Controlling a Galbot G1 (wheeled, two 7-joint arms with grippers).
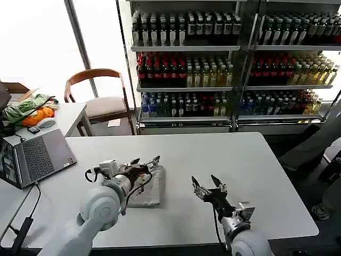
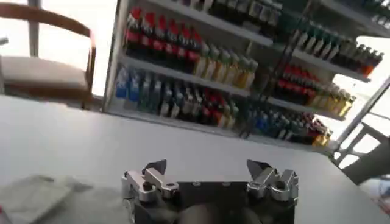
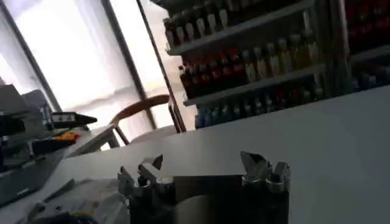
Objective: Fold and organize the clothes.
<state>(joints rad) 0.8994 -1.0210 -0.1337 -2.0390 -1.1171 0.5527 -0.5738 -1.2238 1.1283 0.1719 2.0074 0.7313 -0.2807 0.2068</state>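
Observation:
A folded light grey shirt, one of the clothes (image 1: pixel 148 188), lies on the white table (image 1: pixel 213 154) left of centre. My left gripper (image 1: pixel 145 160) hovers over its far edge, open with nothing between the fingers. In the left wrist view the left gripper (image 2: pixel 207 167) stands wide open over bare table, and the clothes (image 2: pixel 36 195) show beside it. My right gripper (image 1: pixel 205 181) is open and holds nothing, a hand's width to the right of the shirt, well above the table. In the right wrist view the right gripper (image 3: pixel 203 160) stands open.
An open laptop (image 1: pixel 40 157) sits at the table's left edge. A green-and-orange cloth bundle (image 1: pixel 29 109) lies on a side table behind it, near a wooden chair (image 1: pixel 101 90). Shelves of bottles (image 1: pixel 186 64) stand beyond the far edge.

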